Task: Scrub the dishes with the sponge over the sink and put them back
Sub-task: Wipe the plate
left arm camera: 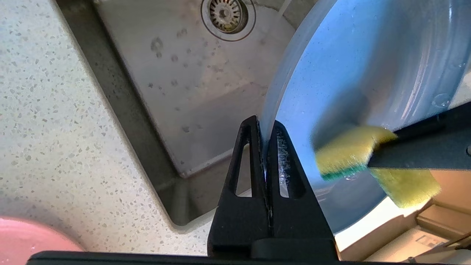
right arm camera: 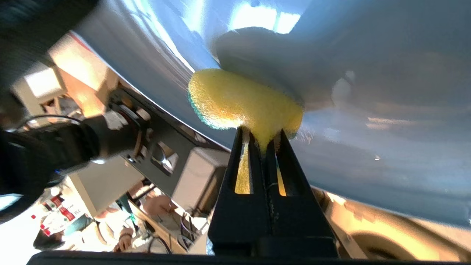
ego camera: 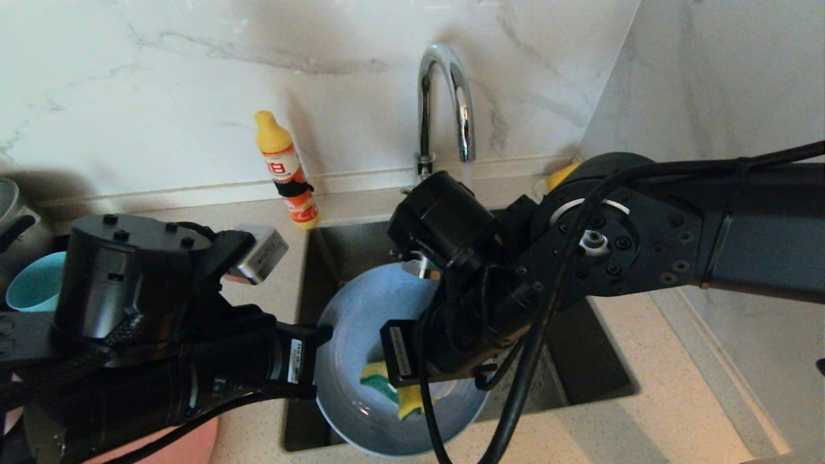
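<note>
**Grey-blue plate held over the sink, sponge pressed to its face**

Clamped by its rim between the closed fingers of the left gripper: the grey-blue plate, tilted up on edge above the sink, wet and glistening, with droplets on the steel below near the drain strainer. Pinched tight in the right gripper: the sponge, yellow foam bulging past the fingertips, green scouring layer along one edge (bent where the fingers squeeze it), touching the plate's inner face near its lower rim. Behind the sink, a chrome tap, and beside it on the speckled counter a yellow-capped detergent bottle. At far left, a teal bowl; at the near left corner, part of a salmon-pink plate.
</note>
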Controlling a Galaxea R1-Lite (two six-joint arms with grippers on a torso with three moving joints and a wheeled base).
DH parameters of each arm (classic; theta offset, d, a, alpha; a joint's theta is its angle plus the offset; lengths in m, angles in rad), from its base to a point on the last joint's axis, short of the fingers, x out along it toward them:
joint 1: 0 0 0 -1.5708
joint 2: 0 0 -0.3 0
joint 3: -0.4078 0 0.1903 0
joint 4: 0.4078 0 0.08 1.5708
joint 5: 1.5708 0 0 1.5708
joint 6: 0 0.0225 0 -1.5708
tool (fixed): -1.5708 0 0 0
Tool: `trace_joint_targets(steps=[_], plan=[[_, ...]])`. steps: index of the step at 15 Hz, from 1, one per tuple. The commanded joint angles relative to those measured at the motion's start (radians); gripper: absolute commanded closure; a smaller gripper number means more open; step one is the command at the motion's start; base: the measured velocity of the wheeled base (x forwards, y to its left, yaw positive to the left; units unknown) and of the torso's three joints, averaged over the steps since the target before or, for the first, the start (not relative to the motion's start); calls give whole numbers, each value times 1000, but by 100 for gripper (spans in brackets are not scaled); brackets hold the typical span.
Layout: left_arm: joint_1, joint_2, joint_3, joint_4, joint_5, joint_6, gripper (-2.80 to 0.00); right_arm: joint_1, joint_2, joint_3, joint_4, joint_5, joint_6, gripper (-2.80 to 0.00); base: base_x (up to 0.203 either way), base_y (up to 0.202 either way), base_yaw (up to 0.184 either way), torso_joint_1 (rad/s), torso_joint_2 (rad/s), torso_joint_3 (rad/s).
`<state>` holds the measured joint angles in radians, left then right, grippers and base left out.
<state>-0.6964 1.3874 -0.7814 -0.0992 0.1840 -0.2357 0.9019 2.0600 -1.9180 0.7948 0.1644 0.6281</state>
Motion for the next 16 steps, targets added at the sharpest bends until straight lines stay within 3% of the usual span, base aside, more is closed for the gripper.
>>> trace_joint_targets(steps=[1, 6, 16], plan=[[0, 4, -4, 0, 2, -13, 0, -7, -11, 3, 26, -7, 4, 0, 0, 0, 0, 0, 0, 0], [0, 4, -13, 1, 5, -14, 0, -41, -40, 7, 83, -37, 2, 0, 0, 0, 0, 0, 0, 0], [0, -2, 2, 1, 3, -28, 0, -78, -89, -13, 53, -83, -4, 0, 0, 0, 0, 0, 0, 0]])
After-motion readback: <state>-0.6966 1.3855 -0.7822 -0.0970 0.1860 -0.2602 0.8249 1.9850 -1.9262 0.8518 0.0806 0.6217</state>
